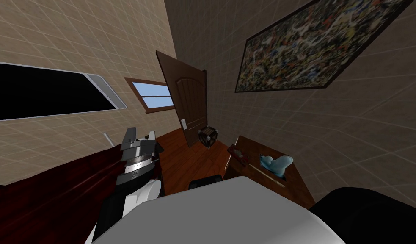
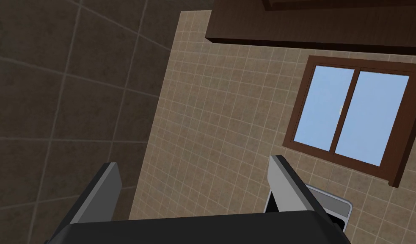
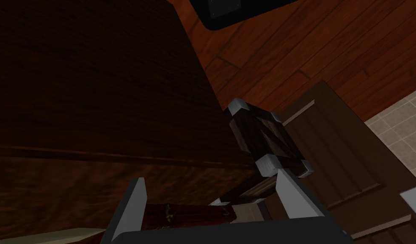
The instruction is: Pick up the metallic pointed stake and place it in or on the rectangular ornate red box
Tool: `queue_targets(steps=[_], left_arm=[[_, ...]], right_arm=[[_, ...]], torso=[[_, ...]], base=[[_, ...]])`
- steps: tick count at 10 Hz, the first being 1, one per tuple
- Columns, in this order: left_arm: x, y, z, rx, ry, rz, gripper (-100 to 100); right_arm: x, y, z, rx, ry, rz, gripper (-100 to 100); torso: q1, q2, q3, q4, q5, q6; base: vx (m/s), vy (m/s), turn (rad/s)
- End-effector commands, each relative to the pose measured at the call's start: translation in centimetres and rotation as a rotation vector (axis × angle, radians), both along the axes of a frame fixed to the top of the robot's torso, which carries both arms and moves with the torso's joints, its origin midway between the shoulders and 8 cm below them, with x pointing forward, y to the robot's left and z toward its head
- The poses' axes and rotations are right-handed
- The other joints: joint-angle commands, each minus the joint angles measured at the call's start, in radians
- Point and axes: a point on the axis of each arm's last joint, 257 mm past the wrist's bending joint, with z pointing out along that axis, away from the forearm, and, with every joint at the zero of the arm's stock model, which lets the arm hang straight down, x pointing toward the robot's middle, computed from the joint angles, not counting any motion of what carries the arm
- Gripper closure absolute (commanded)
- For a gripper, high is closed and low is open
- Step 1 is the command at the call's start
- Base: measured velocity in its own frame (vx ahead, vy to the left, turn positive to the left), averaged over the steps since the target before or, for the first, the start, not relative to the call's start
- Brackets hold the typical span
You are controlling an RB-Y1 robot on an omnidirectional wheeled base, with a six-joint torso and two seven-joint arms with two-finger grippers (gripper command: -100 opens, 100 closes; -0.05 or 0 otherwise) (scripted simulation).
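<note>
On the dark wooden table to my right lies the stake, a thin pale rod, beside a pale blue lump. The ornate red box sits at the table's far corner. My right gripper is open and faces the table's side at about the height of its top. Between the bases of its fingers shows the red box, with nothing held. My left gripper is raised at the left, and its wrist view shows that gripper open and empty.
A dark crate with grey corners stands on the wooden floor just beyond the table; it is the crate seen close past the right fingers. A brown door stands open behind it. A dark red surface runs along my left.
</note>
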Motion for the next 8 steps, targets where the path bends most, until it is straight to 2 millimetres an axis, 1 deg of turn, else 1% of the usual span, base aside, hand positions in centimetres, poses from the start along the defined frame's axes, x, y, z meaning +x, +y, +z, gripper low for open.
queue_targets(steps=[1, 3, 5, 8], left_arm=[[0.0, 0.0, 0.0, 0.000, 0.000, 0.000, 0], [0.0, 0.0, 0.0, 0.000, 0.000, 0.000, 0], [0.0, 0.0, 0.0, 0.000, 0.000, 0.000, 0], [0.0, 0.0, 0.0, 0.000, 0.000, 0.000, 0]], right_arm=[[-1.8, -1.0, -0.8, -0.041, 0.050, 0.035, -100], [-4.4, -2.7, -1.8, -0.095, 0.118, 0.080, -100], [-6.8, -4.4, -2.5, -0.145, 0.180, 0.129, -100], [-10.8, -7.9, -2.9, -0.229, 0.285, 0.196, -100]], torso=[[0.000, 0.000, 0.000, 0.000, 0.000, 0.000], [-0.001, 0.000, 0.000, 0.000, 0.000, 0.000], [-0.003, 0.000, 0.000, 0.000, 0.000, 0.000], [-0.004, 0.001, 0.000, 0.000, -0.001, 0.000]], base=[[0.009, -0.013, 0.200], [0.007, -0.024, 0.284], [0.001, -0.052, 0.230], [-0.006, -0.069, 0.247]])
